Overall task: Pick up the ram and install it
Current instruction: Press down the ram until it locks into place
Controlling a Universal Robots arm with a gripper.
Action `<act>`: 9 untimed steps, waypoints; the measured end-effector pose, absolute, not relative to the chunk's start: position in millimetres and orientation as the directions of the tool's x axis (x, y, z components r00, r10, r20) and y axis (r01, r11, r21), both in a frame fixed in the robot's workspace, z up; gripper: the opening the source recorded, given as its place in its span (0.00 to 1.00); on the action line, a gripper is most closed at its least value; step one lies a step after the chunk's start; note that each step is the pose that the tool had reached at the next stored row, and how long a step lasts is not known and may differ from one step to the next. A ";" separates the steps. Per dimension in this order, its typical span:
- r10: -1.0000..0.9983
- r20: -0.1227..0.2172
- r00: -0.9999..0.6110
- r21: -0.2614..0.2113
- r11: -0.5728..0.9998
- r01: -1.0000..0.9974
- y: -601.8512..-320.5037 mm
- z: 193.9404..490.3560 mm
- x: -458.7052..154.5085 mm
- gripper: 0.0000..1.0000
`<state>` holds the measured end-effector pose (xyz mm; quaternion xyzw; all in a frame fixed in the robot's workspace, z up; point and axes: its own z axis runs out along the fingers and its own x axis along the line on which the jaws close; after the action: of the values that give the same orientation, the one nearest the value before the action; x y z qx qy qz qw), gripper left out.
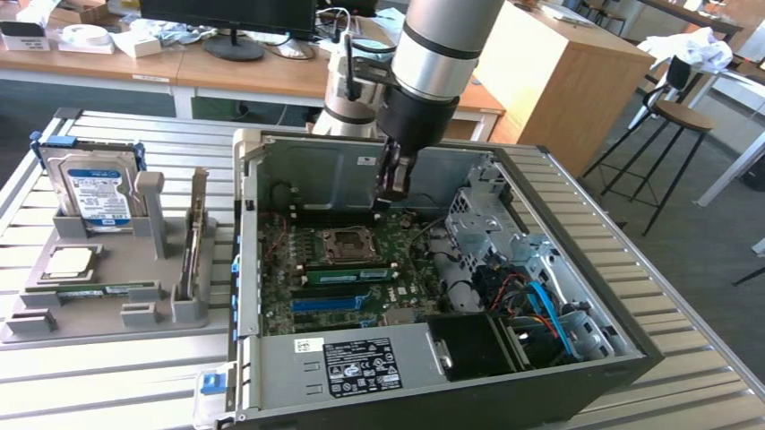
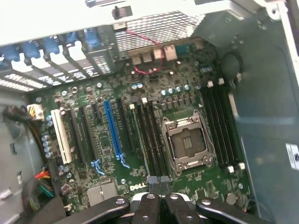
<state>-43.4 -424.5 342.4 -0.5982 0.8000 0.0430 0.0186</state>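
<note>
Green ram (image 1: pixel 348 274), seated in motherboard (image 1: pixel 313 291)

"DELL" on the motherboard (image 2: pixel 140 154)

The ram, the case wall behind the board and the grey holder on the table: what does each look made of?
The ram: green circuit board, matte, seated in a slot beside the empty processor socket. The case wall: bare sheet metal, dull grey, with shallow pressed panels. The grey holder: probably moulded or printed plastic, judging by its uniform matte grey and blocky shape. The gripper, shut, looks like dark metal.
</note>
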 end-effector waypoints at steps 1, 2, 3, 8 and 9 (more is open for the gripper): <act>-0.950 -0.081 -0.301 0.046 0.298 -0.953 -424.5 342.4 -43.4 0.10; -0.945 -0.081 -0.317 0.046 0.314 -0.948 -424.5 342.3 -43.4 0.10; -0.939 -0.081 -0.333 0.046 0.330 -0.943 -424.5 342.3 -43.4 0.10; -0.908 -0.081 -0.411 0.046 0.408 -0.912 -424.5 342.0 -43.4 0.10; -0.901 -0.081 -0.427 0.046 0.424 -0.904 -424.5 341.9 -43.4 0.10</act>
<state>-43.4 -424.5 341.9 -0.5349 0.8436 0.0414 0.0219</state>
